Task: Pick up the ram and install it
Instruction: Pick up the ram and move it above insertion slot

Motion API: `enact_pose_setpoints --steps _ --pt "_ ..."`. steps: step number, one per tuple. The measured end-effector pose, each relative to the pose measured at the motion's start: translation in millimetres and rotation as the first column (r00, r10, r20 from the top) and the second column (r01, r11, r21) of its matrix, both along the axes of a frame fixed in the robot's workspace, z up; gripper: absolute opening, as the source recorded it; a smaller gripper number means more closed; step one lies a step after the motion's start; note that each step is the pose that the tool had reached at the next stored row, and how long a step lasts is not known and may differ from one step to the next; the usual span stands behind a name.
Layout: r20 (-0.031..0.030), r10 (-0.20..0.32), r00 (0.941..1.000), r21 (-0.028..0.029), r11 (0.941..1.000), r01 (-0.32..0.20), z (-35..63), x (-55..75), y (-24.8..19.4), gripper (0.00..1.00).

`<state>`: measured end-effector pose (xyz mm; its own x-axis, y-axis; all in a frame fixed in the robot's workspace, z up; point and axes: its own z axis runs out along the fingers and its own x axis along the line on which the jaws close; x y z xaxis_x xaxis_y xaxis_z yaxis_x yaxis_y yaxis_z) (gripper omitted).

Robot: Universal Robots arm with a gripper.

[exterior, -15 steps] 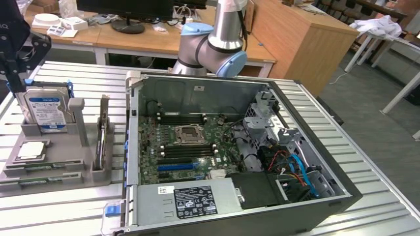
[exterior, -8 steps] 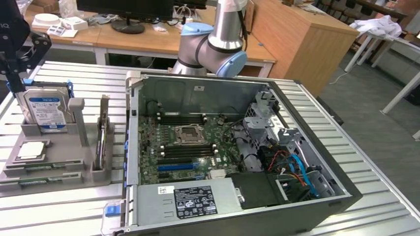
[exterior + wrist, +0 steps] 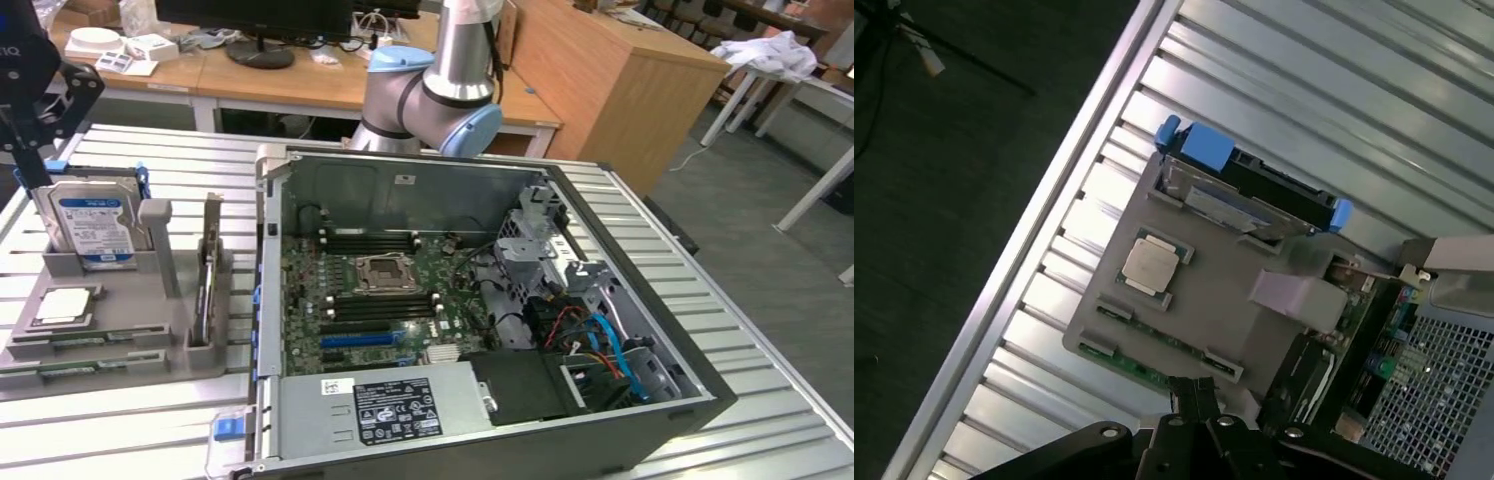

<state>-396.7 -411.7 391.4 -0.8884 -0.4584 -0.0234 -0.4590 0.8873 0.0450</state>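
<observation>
Hovering over the far left of the tray (image 3: 158,352), gripper (image 3: 1192,388) jaws pressed together on nothing; leaving the ram (image 3: 210,275) on edge in the tray's two near-side slots, long axis left-to-right

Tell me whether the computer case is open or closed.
Open. The computer case lies on its side with no side panel on it, so the motherboard and cables inside are exposed.
</observation>
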Motion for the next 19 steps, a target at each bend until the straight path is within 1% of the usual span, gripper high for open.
enact_pose_setpoints --steps 5,10,15,19 --pt "0.0 0.059 0.9983 0.0 0.9983 -0.059 0.0 0.0 0.0 0.11" --pt "0.0 0.117 0.9931 0.0 0.9931 -0.117 0.0 0.0 0.0 0.11" --pt "0.0001 0.175 0.9846 0.0 0.9846 -0.175 0.0 0.0 0.0 0.11" --pt "0.0001 0.225 0.9744 0.0001 0.9744 -0.225 0.0 0.0 0.0 0.11"
